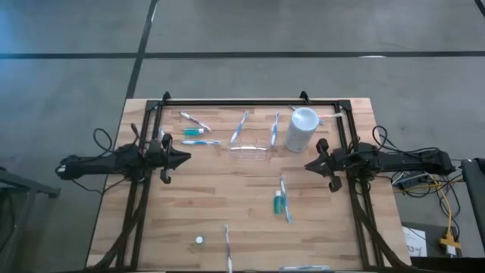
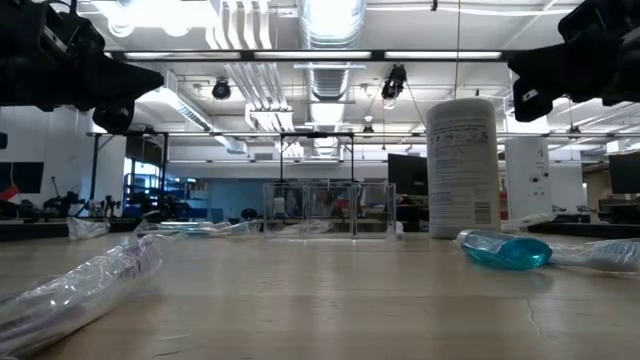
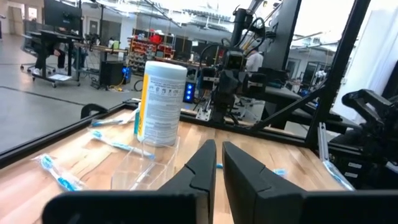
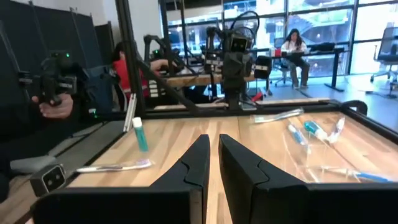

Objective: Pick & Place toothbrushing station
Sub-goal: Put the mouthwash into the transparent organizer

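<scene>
The station's pieces lie spread over the wooden table. The white canister (image 1: 301, 129) stands upright at the far right, and the clear holder (image 1: 248, 149) stands beside it toward the middle. Thin toothbrushes (image 1: 239, 127) and a teal tube (image 1: 193, 132) lie along the far side. Another teal tube (image 1: 278, 202) lies next to a toothbrush (image 1: 285, 199) nearer the front. My left gripper (image 1: 182, 158) hovers shut and level at the left edge, holding nothing. My right gripper (image 1: 311, 165) hovers shut and level at the right edge, also holding nothing.
A small capped tube (image 4: 139, 134) stands upright near the front edge, beside a wrapped toothbrush (image 1: 226, 243). The black frame (image 1: 250, 102) runs around the table's far edge and sides. A person's hand with a handheld device (image 4: 55, 93) shows beyond the table's near side.
</scene>
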Robot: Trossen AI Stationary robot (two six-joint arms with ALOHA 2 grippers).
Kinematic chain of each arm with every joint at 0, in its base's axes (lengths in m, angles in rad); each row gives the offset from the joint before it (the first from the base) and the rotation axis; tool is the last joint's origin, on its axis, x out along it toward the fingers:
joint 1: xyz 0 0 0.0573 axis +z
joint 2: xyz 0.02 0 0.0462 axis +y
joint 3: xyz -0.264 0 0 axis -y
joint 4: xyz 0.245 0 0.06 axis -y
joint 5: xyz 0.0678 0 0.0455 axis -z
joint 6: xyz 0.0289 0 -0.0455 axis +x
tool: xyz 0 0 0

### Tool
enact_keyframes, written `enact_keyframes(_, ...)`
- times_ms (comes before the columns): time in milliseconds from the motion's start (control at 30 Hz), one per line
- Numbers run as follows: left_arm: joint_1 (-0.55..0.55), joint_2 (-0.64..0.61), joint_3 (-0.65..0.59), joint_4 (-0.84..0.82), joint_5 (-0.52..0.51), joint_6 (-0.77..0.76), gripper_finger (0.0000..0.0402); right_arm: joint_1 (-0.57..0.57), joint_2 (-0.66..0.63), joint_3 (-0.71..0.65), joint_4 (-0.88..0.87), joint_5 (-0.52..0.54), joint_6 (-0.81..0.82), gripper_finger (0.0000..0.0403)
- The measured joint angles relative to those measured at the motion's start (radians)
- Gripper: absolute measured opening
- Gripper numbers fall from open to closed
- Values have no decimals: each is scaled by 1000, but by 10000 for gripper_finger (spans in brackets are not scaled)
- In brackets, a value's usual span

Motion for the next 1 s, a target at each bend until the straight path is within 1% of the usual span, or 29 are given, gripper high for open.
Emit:
enact_keyframes(167, 0, 1, 0, -5, -10, -4, 15, 0, 26, 0, 43, 63, -32, 34)
enact_keyframes(367, 0, 1, -1, -3, -11, -5, 12, 0, 36, 0, 40, 67, -42, 34)
enact_keyframes(467, 0, 1, 9, 40, -33, -62, 11, 0, 33, 0, 40, 67, -56, 34)
enact_keyframes(500, 0, 5, 29, 23, -45, -73, 10, 0, 33, 0, 41, 67, -58, 34)
enact_keyframes(600, -2, 33, 134, -27, -53, -81, 10, 0, 33, 0, 41, 67, -68, 34)
enact_keyframes(700, -3, 102, 261, -127, -53, -77, 10, 0, 33, 0, 42, 67, -79, 34)
enact_keyframes(833, -3, 248, 445, -257, -63, -73, 10, 0, 33, 0, 41, 67, -98, 34)
enact_keyframes(1000, -5, 483, 693, -493, -75, -77, 10, 0, 34, 0, 40, 67, -105, 34)
